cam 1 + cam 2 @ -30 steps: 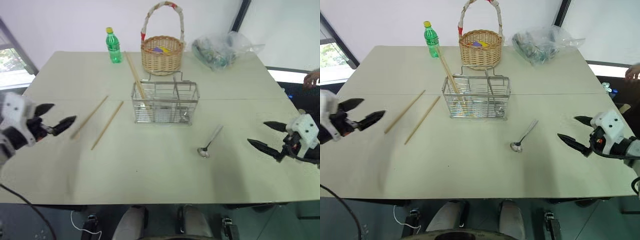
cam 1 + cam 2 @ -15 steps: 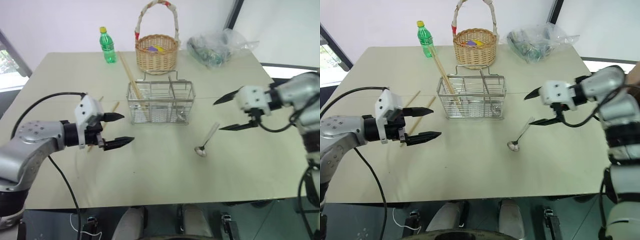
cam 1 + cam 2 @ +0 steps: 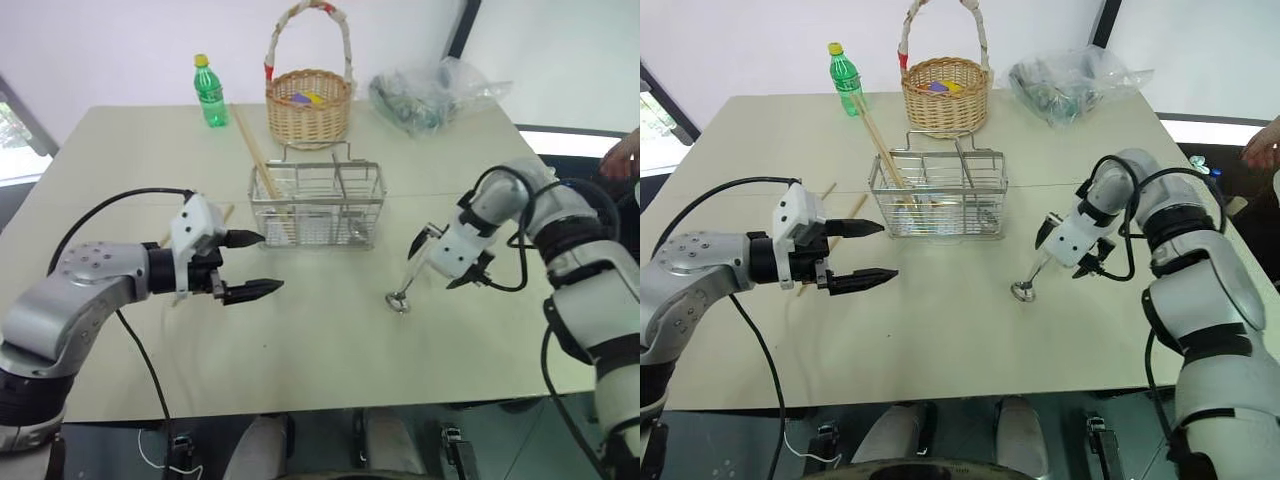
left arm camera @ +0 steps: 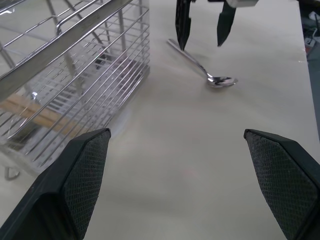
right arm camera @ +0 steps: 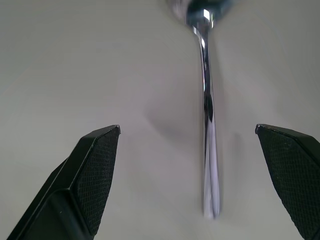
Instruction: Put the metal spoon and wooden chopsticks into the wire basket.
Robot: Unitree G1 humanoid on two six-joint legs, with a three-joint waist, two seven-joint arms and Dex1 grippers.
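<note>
Fingers, right gripper: spread wide astride metal spoon, not touching | left gripper: spread, empty

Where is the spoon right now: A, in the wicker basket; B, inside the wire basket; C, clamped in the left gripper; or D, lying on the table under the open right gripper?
D: the spoon lies flat on the table, between the spread fingers of the right gripper poised above its handle, outside the wire basket.
</note>
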